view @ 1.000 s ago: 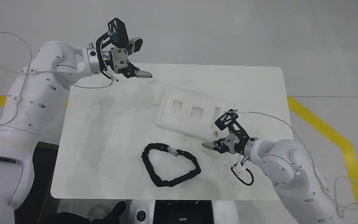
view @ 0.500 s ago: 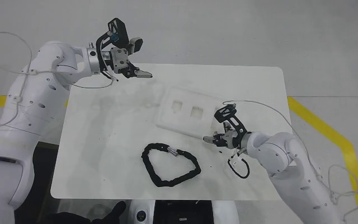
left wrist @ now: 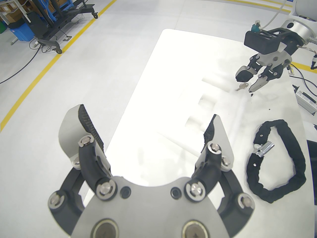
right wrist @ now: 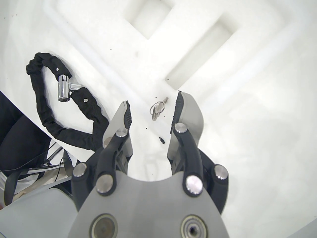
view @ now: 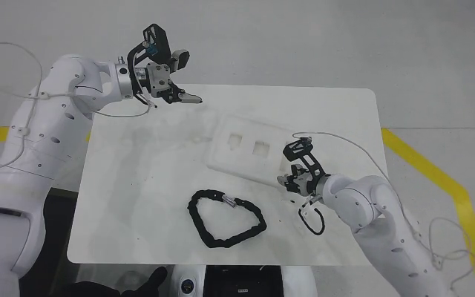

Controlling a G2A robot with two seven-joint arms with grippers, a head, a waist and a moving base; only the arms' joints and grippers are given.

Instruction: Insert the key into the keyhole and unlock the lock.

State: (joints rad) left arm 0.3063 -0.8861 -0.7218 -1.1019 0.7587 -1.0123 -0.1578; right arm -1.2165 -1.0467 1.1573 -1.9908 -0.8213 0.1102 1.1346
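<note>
The key (right wrist: 156, 110) lies on the white foam tray (right wrist: 99, 25), at its near right corner, and well right of the chain lock (right wrist: 43, 113); it looks small, thin, stiff and light, carried on a ring, and likely to skid on the smooth surface, so I judge the bow end the place to pinch; the lock's silver cylinder (right wrist: 63, 89) sits between the sleeved chain ends; the right tool (right wrist: 153, 101) hangs over the key, jaws moderately apart and straddling it, holding nothing; the left tool (left wrist: 147, 115) hovers at the far left corner, spread wide, empty.
</note>
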